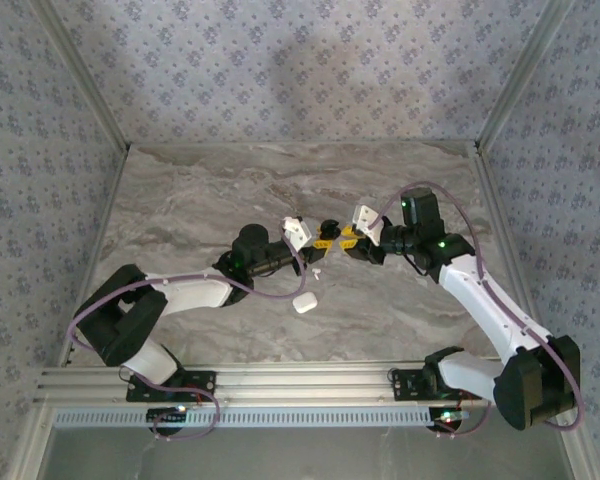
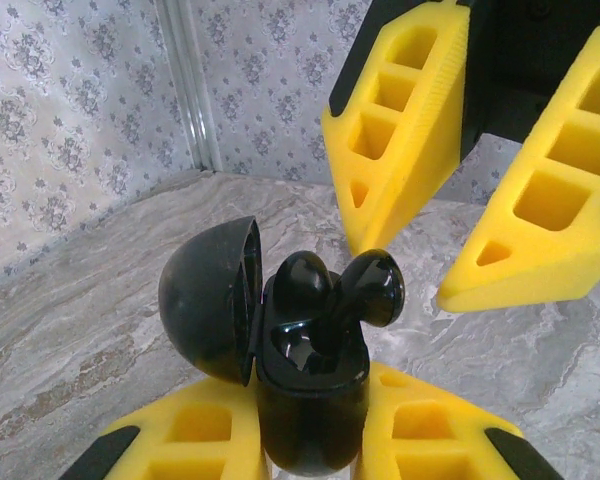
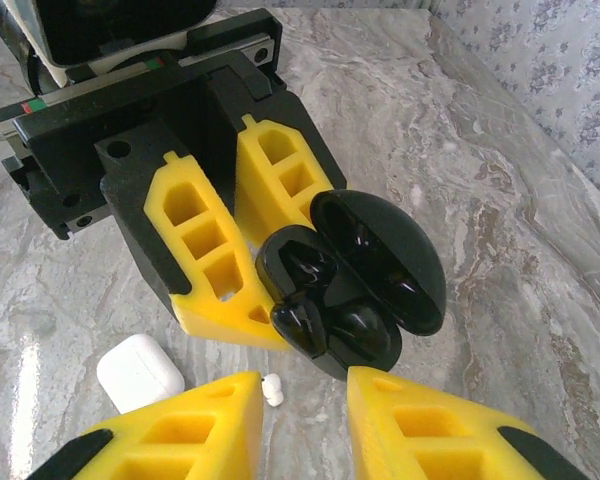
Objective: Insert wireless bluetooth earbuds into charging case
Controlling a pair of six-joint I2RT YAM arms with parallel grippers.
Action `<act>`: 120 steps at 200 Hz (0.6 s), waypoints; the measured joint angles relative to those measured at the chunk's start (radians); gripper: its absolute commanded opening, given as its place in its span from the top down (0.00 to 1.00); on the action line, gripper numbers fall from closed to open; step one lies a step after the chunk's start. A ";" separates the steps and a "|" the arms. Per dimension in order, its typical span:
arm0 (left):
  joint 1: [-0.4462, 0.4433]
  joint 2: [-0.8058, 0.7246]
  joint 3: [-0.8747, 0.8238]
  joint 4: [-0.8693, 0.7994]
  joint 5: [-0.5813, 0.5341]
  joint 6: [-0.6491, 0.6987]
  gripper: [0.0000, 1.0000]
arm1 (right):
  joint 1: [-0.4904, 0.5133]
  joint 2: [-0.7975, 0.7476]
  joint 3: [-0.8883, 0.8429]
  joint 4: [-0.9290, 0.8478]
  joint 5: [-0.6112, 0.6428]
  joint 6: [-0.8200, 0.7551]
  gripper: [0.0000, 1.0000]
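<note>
Black charging case (image 2: 310,390), lower centre, sits clamped in the left gripper (image 2: 313,445). We centre the right gripper (image 2: 412,265), jaws apart, on the protruding earbud (image 2: 375,290).

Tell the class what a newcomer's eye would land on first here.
The yellow-fingered left gripper clamps an open black charging case, black earbuds poking from it, at mid-table. The right gripper faces it, jaws open; a white case lies on the marble tabletop nearby.
</note>
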 measured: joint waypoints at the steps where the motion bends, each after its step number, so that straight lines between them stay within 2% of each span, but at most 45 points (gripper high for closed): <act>1: 0.000 0.000 0.000 0.000 0.000 0.000 0.88 | 0.000 0.000 0.000 0.000 0.000 0.000 0.72; 120: 0.000 0.000 0.000 0.000 0.000 0.000 0.88 | 0.026 0.016 0.013 0.007 -0.023 0.000 0.82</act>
